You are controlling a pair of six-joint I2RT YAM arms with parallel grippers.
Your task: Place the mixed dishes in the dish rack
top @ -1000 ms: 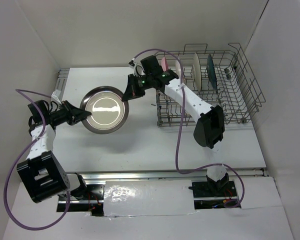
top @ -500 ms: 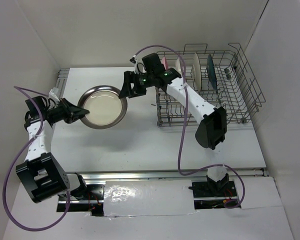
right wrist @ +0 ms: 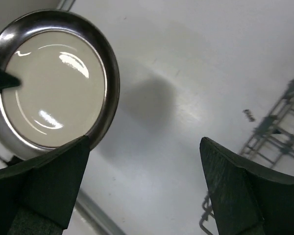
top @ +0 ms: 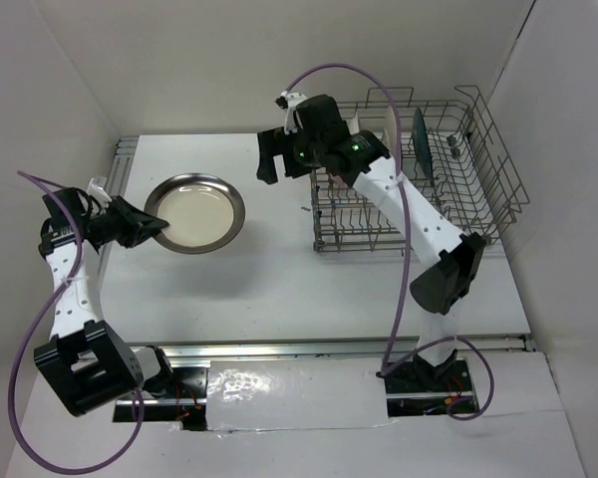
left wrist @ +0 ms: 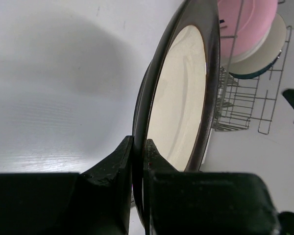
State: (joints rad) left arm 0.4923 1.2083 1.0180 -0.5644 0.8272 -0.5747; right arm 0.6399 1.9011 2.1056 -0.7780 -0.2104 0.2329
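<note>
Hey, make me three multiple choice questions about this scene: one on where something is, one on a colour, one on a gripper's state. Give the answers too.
1. Where is the brown-rimmed plate?
A) left of the dish rack
B) inside the rack
C) right of the rack

2. What colour is that plate's centre?
A) pink
B) cream
C) blue

3. How is the right gripper?
A) shut on the plate
B) shut on a rack wire
C) open, holding nothing

Answers:
1 A: the left gripper holds it by the rim, well apart from the rack.
2 B: both wrist views show a cream face inside the dark rim.
3 C: its fingers stand wide apart with nothing between them.
</note>
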